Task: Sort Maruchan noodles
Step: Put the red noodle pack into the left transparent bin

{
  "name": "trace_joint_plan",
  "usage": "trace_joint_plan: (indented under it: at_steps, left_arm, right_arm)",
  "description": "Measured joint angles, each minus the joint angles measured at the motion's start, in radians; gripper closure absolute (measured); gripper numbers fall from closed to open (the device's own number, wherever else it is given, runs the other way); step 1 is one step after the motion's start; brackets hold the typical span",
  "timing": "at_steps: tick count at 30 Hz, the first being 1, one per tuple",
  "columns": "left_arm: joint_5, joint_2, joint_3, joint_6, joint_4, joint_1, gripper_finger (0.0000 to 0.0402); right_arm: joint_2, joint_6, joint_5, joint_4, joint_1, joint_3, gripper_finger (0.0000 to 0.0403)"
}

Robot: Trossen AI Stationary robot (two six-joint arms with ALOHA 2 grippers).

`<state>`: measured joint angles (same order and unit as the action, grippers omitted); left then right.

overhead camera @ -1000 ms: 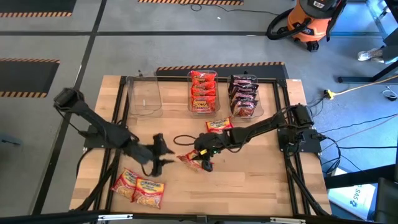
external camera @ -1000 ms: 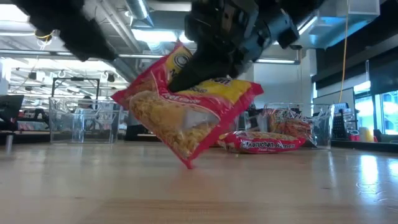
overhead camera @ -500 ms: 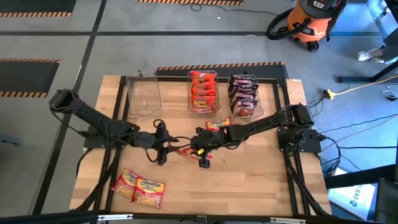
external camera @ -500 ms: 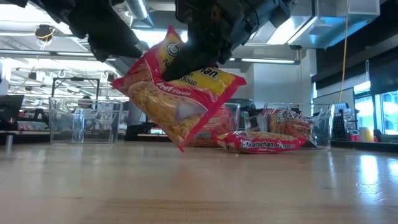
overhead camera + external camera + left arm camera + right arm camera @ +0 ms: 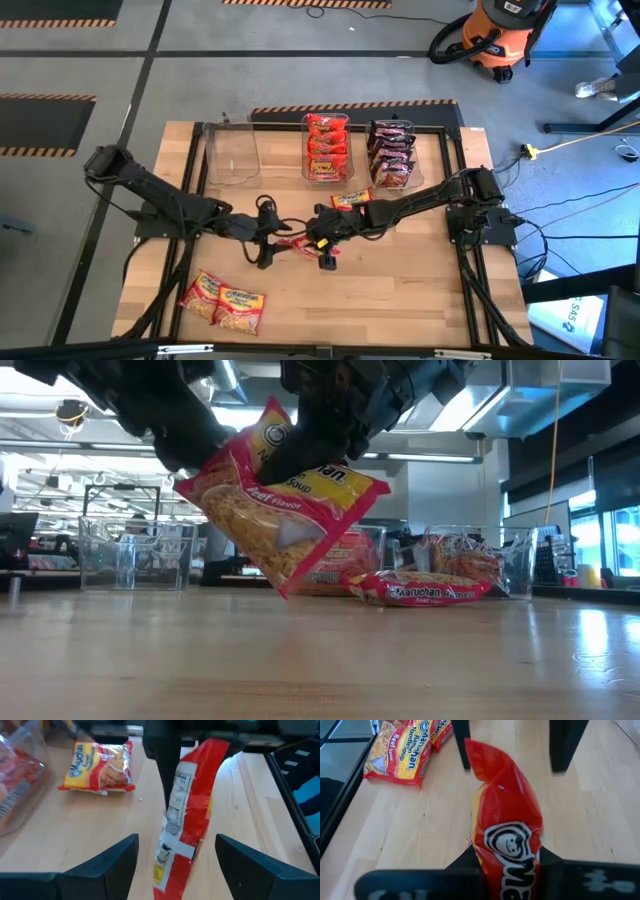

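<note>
The held packet (image 5: 507, 840) hides the right gripper's (image 5: 507, 862) fingertips in its wrist view.

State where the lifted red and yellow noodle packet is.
In the high view, the packet hangs above mid-table, pinched by the right end effector, with the left end effector open around its other end.

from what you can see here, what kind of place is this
Probably a robotics lab or workshop. A wooden work table stands on a grey floor marked with hazard tape, an orange shop vacuum is parked behind it, and the low view shows exposed ceiling ducts.
</note>
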<state>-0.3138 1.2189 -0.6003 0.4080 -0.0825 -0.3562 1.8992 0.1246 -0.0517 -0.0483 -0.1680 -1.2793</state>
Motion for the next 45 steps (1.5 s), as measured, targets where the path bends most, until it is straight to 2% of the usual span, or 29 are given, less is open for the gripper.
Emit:
trace_joint_plan:
  at_steps: [6, 12, 18, 20, 23, 25, 28, 30, 32, 34, 37, 41, 45]
  left_arm:
    - [0.052, 0.106, 0.0, 0.001, -0.096, 0.035, 0.0141]
    - [0.121, 0.157, 0.0, 0.027, -0.086, 0.07, 0.0149]
    - [0.15, 0.169, 0.0, -0.014, -0.091, 0.091, 0.0203]
    - [0.153, 0.169, 0.0, -0.025, -0.09, 0.096, 0.0227]
    - [0.156, 0.169, 0.0, -0.036, -0.09, 0.099, 0.0262]
    - [0.167, 0.169, 0.0, -0.05, -0.088, 0.099, 0.028]
    - [0.178, 0.154, 0.0, -0.045, -0.067, 0.099, 0.0295]
    - [0.185, 0.127, 0.0, -0.044, -0.049, 0.099, 0.0297]
    - [0.182, 0.085, 0.0, -0.044, -0.003, 0.1, 0.0296]
    - [0.163, 0.044, 0.0, -0.05, 0.039, 0.101, 0.0296]
    - [0.117, -0.017, 0.004, -0.077, 0.046, 0.101, 0.0296]
    - [0.073, -0.068, 0.024, -0.123, -0.026, 0.104, 0.0295]
    - [0.043, -0.082, 0.073, -0.146, -0.196, 0.117, 0.0295]
  right_arm:
    - [0.0, -0.001, -0.004, 0.037, 0.005, 0.0, 0.037]
    - [0.0, -0.003, -0.007, 0.044, 0.006, 0.0, 0.037]
    - [0.0, -0.002, 0.059, 0.073, 0.005, 0.001, 0.0363]
    - [0.0, -0.002, 0.053, 0.073, 0.005, 0.001, 0.0343]
    - [0.0, -0.002, 0.041, 0.067, 0.006, -0.001, 0.0292]
    - [-0.018, -0.002, 0.026, -0.056, 0.009, -0.032, 0.025]
    - [-0.068, -0.016, 0.013, -0.373, 0.02, -0.136, 0.0197]
    - [-0.103, -0.026, 0.047, -0.548, 0.016, -0.181, 0.0171]
    - [-0.143, -0.029, 0.097, -0.663, 0.006, -0.18, 0.0151]
    - [-0.192, -0.03, 0.136, -0.694, -0.007, -0.141, 0.0136]
    - [-0.281, -0.036, 0.163, -0.521, -0.02, 0.024, 0.0124]
    - [-0.344, -0.058, 0.145, 0.059, -0.004, 0.362, 0.012]
    - [-0.323, -0.011, 0.167, 0.591, 0.0, 0.61, 0.0122]
